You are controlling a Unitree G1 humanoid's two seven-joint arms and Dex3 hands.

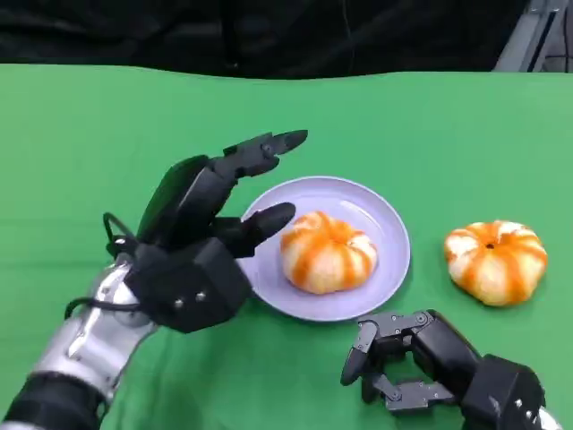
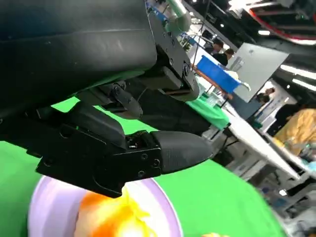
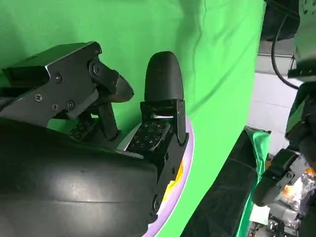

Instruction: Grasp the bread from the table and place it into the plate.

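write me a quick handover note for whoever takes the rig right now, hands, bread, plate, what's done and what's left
Left hand: open, holding nothing, raised over the plate's left edge.
Right hand: empty, fingers curled in, low near the table in front of the plate.
Plate: centre of the green table.
Done: one bread sits in the plate.
Left: a second bread lies on the table, right of the plate, untouched.

One bread (image 1: pixel 328 252) lies on the plate (image 1: pixel 386 219), another bread (image 1: pixel 495 260) right of it, seemingly just apart.
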